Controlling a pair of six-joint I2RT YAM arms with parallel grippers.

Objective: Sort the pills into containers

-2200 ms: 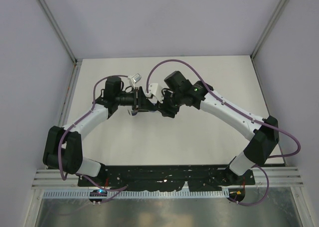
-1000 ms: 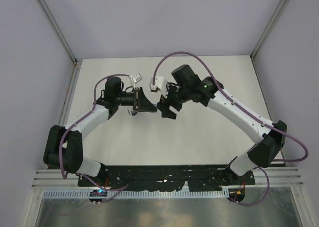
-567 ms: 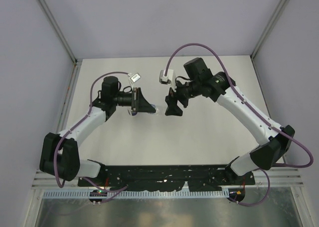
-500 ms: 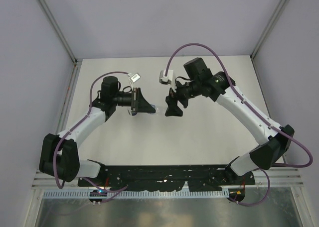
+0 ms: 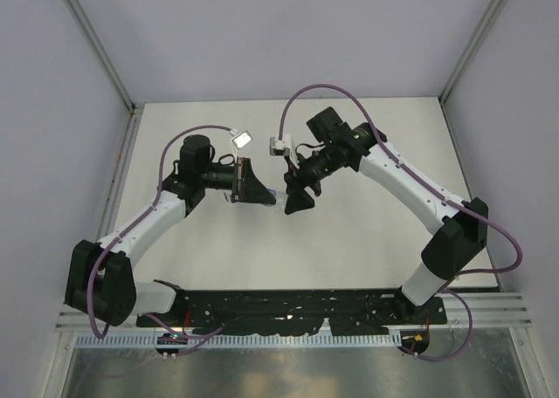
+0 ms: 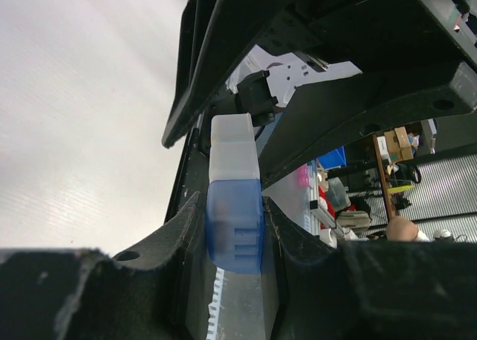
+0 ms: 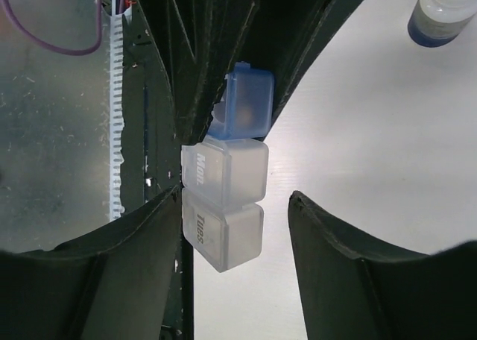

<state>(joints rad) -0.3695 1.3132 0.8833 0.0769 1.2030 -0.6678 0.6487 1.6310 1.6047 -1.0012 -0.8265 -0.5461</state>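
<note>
The left claw [image 6: 232,203] is reaching in over the middle of the worktop [image 5: 367,241] and is clamping a pill organizer strip [image 7: 223,198]. Its two fingers [image 6: 175,232] are pressing against opposite sides of the strip's blue compartment [image 6: 235,228]. The strip is hanging clear of the worktop surface, roughly midway between the left and right edges. A translucent white compartment [image 6: 233,150] is adjoining the blue one and projecting beyond the left fingertips.

In the right wrist view, the two translucent compartments past the blue one are showing the labels "Mon" [image 7: 203,168] and "Tues" [image 7: 203,227].

The right claw [image 7: 235,206] is facing the left claw and standing released. Its jaws are straddling the "Tues" end of the strip. One finger is lying just beside the strip's side, and the other finger [image 7: 350,273] is standing apart from it with bare worktop showing between.

A mostly white bottle with a dark blue part is resting on the worktop beyond the strip. Its position relative to the worktop edges cannot be told.
</note>
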